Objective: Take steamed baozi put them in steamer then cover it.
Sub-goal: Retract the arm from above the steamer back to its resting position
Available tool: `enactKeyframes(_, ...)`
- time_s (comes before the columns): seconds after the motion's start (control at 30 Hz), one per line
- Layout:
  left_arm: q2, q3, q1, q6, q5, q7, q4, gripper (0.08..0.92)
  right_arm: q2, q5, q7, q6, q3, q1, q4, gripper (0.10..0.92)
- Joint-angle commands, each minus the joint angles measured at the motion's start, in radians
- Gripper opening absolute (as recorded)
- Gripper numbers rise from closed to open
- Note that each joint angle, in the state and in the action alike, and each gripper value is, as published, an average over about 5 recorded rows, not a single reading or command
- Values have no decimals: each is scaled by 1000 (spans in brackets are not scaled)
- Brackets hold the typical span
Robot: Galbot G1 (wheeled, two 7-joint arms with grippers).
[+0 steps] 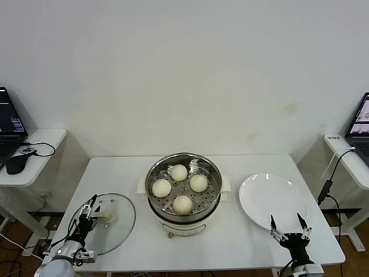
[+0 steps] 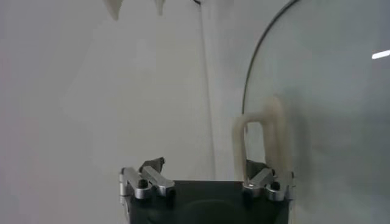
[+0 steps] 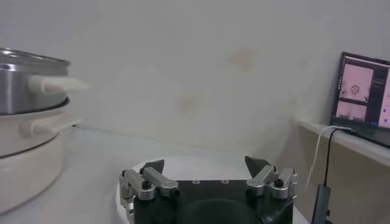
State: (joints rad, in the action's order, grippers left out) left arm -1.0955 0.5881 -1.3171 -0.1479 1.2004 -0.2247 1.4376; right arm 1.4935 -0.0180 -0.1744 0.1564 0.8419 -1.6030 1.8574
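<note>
The steamer [image 1: 154, 173] stands at the table's middle, uncovered, with four baozi on its perforated tray: one at the back [image 1: 179, 172], one left [image 1: 161, 187], one right [image 1: 198, 183], one in front [image 1: 182, 204]. The glass cover [image 1: 118, 228] lies flat on the table to the steamer's left. My left gripper [image 1: 89, 212] is open over the cover, beside its cream handle [image 1: 105, 218]. In the left wrist view the handle [image 2: 268, 131] stands just ahead of one finger of the gripper [image 2: 204, 167]. My right gripper [image 1: 287, 222] is open and empty at the front right.
An empty white plate [image 1: 274, 196] lies right of the steamer, just ahead of my right gripper [image 3: 204, 163]; the steamer's side [image 3: 24, 79] shows in that wrist view. Side desks with laptops stand far left [image 1: 8, 124] and far right [image 1: 360, 124].
</note>
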Motion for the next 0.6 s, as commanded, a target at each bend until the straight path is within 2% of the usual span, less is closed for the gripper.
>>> enactKeyframes(0.03, -5, -4, 16, 2, -3, -3, -26, 658, 3, 6, -1, 1, -9, 2, -4, 823)
enactKeyframes(0.3, -9, 11, -11, -4, -33, -23, 2, 425, -2, 5, -2, 1, -22, -1, 8, 823)
enactKeyframes(0.47, 0, 52, -61, 14, -65, -29, 94, 286, -9, 3, -3, 2, -31, -7, 21, 823)
enactKeyframes(0.6, 16, 101, -111, 58, -101, -3, 191, 177, -21, -6, -5, 2, -44, -16, 29, 823)
